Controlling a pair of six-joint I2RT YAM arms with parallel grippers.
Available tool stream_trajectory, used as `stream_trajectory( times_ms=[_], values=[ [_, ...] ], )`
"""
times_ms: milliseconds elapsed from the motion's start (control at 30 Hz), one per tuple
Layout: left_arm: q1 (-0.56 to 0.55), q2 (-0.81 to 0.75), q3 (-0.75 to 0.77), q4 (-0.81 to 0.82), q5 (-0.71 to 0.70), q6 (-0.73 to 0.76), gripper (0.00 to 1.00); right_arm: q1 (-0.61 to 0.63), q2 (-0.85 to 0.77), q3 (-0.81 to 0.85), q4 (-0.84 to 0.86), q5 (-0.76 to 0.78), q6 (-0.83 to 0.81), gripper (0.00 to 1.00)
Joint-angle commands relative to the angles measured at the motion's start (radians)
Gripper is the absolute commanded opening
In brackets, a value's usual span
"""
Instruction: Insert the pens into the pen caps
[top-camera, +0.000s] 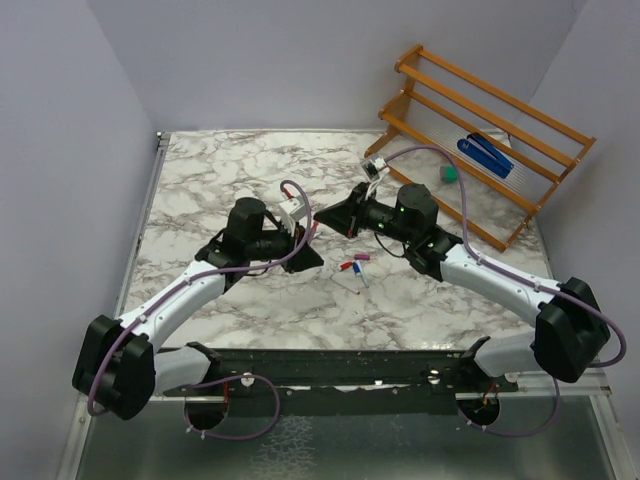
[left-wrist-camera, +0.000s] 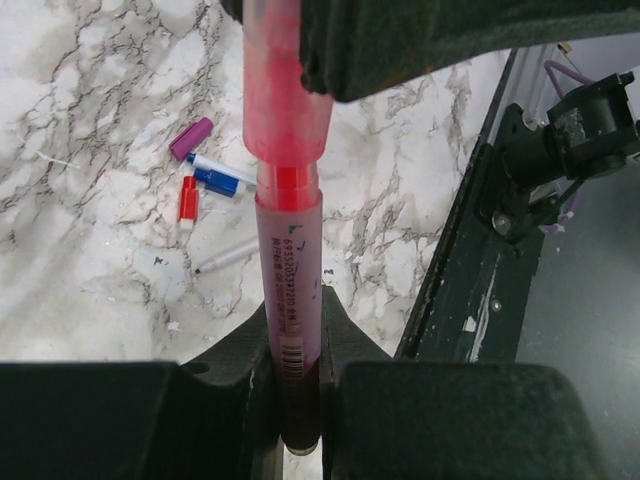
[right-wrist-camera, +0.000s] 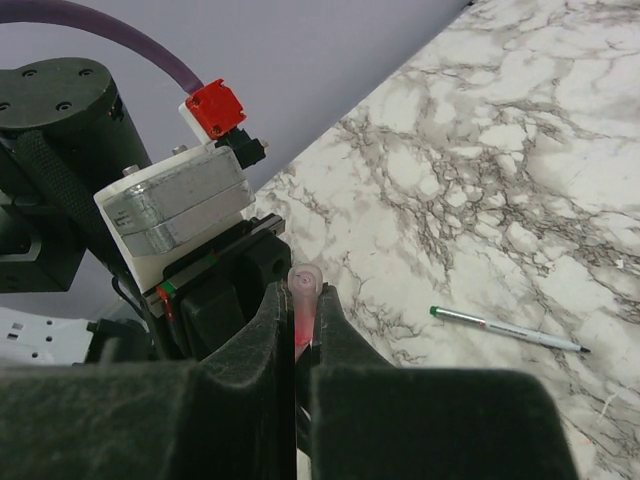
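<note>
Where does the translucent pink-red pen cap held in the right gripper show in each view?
Top external: translucent pink-red pen cap, a small sliver at picture centre.
Left wrist: top centre, above the barcoded red pen.
Right wrist: lower centre, seen end-on.
Shared landmark: grey-veined white marble tabletop.

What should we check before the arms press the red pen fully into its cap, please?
1. Left gripper shut on the red pen: ok.
2. Right gripper shut on the pink cap: ok.
3. Cap and pen in line: ok in the left wrist view.
4. Cap fully seated: not ok, a red band shows below the cap.
5. Loose pens and caps lying apart from both grippers: ok.
</note>
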Motion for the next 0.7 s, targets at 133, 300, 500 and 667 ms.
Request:
stream_trajectory(
  times_ms=[133, 300, 500, 667],
  values=[
    [0.008, -0.129, -0.007, 0.142, -0.227, 0.031, 0.0, 0.028, 0.047, -0.008, -0.049, -0.302, 0.07, 0.0],
    [0.008, -0.124, 0.03, 0.216, -0.262, 0.024, 0.0, 0.031, 0.041, -0.03, -0.008, -0.315, 0.089, 0.0],
    [0.008, -0.082, 0.08, 0.254, -0.235, 0.027, 0.0, 0.047, 0.056, -0.035, 0.004, -0.337, 0.085, 0.0],
    [0.008, -0.091, 0.091, 0.281, -0.261, 0.035, 0.0, 0.064, 0.062, -0.06, -0.025, -0.338, 0.059, 0.0]
  ],
)
